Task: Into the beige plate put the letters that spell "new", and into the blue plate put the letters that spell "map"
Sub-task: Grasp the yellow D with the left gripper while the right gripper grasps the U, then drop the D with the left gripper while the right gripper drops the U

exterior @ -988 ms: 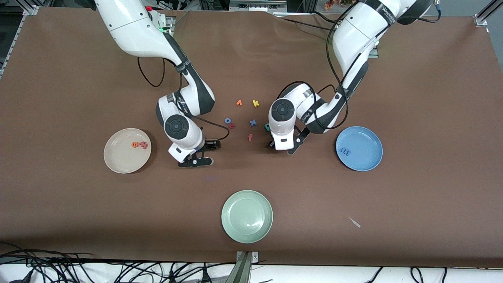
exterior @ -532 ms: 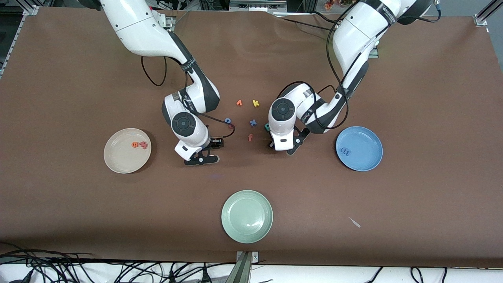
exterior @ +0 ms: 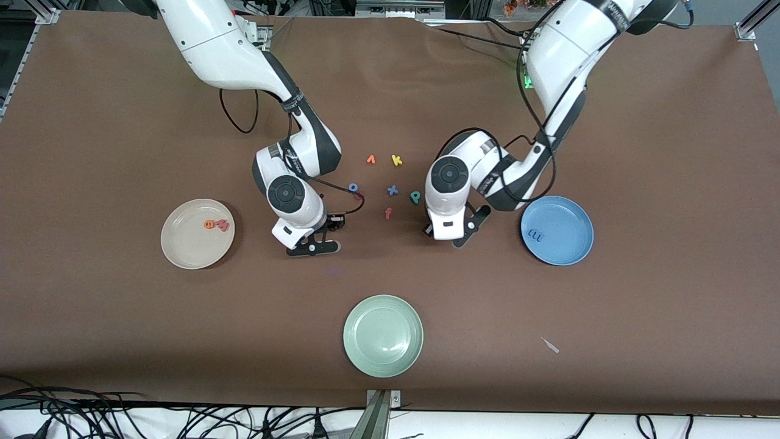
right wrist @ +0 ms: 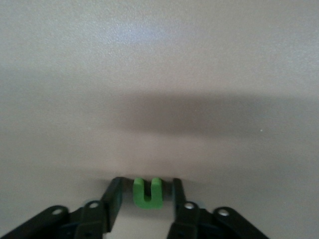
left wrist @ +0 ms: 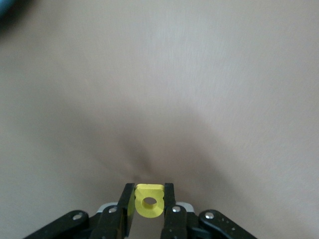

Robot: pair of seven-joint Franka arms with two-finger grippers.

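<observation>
Since a second ago our left gripper (left wrist: 149,211) has pinched the yellow "a" (left wrist: 149,201) and shifted toward the blue plate (exterior: 573,210). Our right gripper (right wrist: 147,196) brackets the green "n" (right wrist: 148,192), jaws narrowing; a late close could nudge it askew.

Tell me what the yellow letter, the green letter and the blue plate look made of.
Yellow "a": likely foam, matte, thick flat-cut edges.
Green "n": same matte, blocky look, probably foam.
Blue plate: smooth, faintly glossy; ceramic or plastic, cannot tell which.
</observation>
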